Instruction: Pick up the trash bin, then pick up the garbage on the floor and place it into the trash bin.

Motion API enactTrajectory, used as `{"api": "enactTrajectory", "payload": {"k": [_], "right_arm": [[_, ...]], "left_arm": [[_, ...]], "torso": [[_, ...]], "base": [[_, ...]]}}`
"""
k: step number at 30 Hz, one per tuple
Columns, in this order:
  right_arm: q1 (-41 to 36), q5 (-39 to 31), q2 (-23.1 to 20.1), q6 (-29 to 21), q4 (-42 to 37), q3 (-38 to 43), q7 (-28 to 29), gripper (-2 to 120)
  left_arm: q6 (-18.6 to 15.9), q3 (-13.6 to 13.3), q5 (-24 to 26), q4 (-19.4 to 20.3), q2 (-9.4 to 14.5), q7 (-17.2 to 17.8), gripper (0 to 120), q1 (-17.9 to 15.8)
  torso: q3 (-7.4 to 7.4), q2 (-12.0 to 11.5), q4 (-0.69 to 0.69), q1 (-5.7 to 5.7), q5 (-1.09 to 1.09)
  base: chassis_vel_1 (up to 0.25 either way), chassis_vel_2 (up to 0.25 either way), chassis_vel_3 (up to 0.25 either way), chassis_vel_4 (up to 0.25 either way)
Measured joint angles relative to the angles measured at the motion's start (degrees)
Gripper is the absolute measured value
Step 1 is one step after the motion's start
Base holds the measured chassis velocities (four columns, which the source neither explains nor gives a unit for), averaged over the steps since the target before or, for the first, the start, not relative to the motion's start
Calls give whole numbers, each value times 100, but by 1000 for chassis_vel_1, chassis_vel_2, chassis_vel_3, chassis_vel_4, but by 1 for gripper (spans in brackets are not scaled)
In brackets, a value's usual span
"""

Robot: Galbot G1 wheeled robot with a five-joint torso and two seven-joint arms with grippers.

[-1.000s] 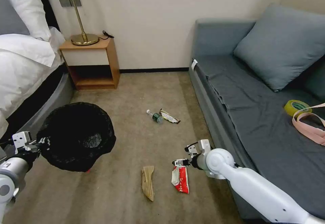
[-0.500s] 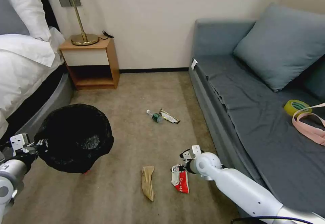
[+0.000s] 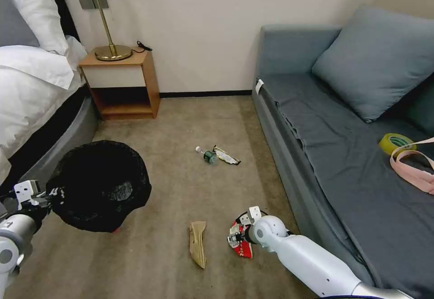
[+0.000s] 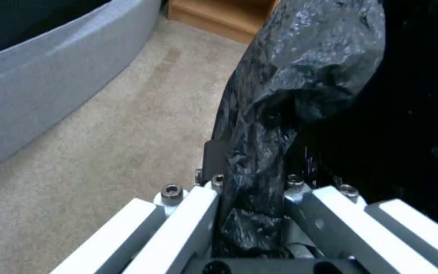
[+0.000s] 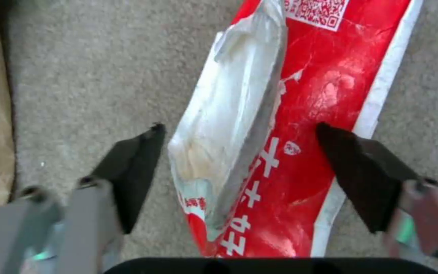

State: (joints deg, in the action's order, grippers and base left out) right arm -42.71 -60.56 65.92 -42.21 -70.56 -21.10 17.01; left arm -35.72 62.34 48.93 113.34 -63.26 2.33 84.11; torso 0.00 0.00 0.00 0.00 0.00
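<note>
The trash bin point(image 3: 99, 186), lined with a crinkly black bag, hangs tilted above the carpet at the left. My left gripper point(image 3: 50, 195) is shut on its rim, and the left wrist view shows the bag point(image 4: 300, 95) pinched between the fingers point(image 4: 214, 182). My right gripper point(image 3: 235, 238) is open, low over the red-and-white packet point(image 3: 244, 249). In the right wrist view its dark fingertips point(image 5: 138, 160) straddle the packet point(image 5: 320, 99). The tan flattened wrapper point(image 3: 197, 244) lies just left of the packet. Farther off lie the small clear bottle point(image 3: 207, 154) and the snack wrapper point(image 3: 226, 155).
A bed point(image 3: 31, 91) runs along the left, with a wooden nightstand point(image 3: 122, 82) and a lamp point(image 3: 106, 27) by the wall. The grey sofa point(image 3: 343, 145) flanks the right, close to my right arm; a yellow tape roll point(image 3: 396, 141) and a pink strap point(image 3: 413, 168) lie on it.
My right gripper has dropped lower and nearer, from just beyond the red-and-white packet's far end to down over it. The bin has sunk slightly in my left gripper.
</note>
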Motion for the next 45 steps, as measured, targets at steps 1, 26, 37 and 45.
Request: {"api": "enactTrajectory", "payload": {"k": [1, 26, 37, 45], "right_arm": [[-11, 33, 7, 2, 18, 5, -31, 70], [-339, 112, -617, 327, -883, 930, -67, 0], [591, -773, -1215, 1836, -3243, 1393, 54, 0], [1462, -1089, -890, 2622, -4127, 711, -120, 0]], "left_arm": [[0, -16, -8, -2, 0, 0, 2, -2], [41, -376, -148, -143, -180, 19, 2, -18], [59, -640, -185, -229, -230, -4, 2, -45], [63, -793, -191, -245, -182, -9, 2, -41]], "torso": [[0, 0, 0, 0, 0], [0, 0, 0, 0, 2], [0, 1, 0, 0, -1], [0, 0, 0, 0, 0]], "base": [[0, 0, 0, 0], [0, 0, 0, 0], [0, 0, 0, 0], [0, 0, 0, 0]]}}
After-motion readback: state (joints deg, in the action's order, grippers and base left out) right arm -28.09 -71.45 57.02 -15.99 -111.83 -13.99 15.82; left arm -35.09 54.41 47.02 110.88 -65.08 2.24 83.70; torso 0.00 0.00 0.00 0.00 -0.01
